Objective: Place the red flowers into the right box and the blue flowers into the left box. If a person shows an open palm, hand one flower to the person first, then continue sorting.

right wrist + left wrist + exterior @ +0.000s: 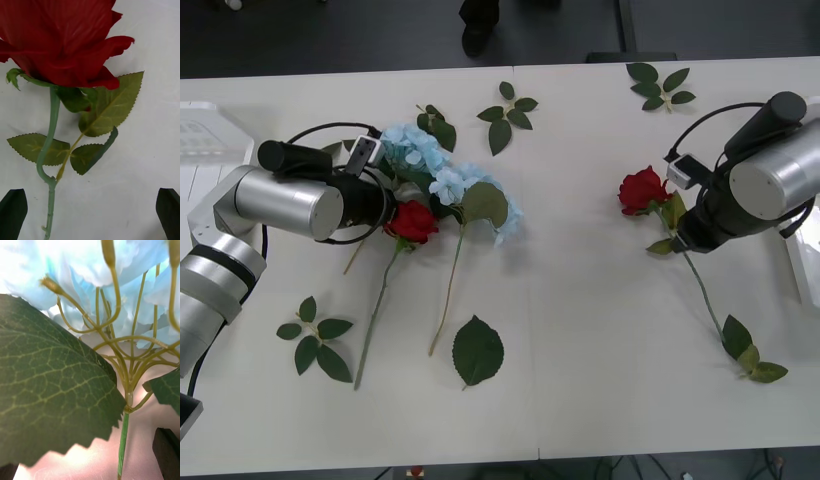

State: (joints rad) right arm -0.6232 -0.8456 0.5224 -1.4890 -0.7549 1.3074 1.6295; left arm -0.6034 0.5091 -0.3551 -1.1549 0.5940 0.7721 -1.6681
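Observation:
One red rose (642, 190) lies on the white table right of centre, its stem running toward the front. My right gripper (680, 228) hovers over that stem just below the head. In the right wrist view the rose's stem (50, 187) lies between the black fingertips (13, 212) of the open right gripper (90, 215). A second red rose (412, 220) lies beside the blue flowers (420, 152) left of centre. My left gripper (383, 200) sits at that cluster, and the open left gripper (88, 465) straddles a blue flower's stem (123, 442) under its head (112, 285).
The left box (200, 160) stands at the far left edge and the right box (802, 255) at the far right edge. Loose green leaf sprigs (508, 110) (660, 85) (315, 340) and a single leaf (478, 350) lie scattered on the table.

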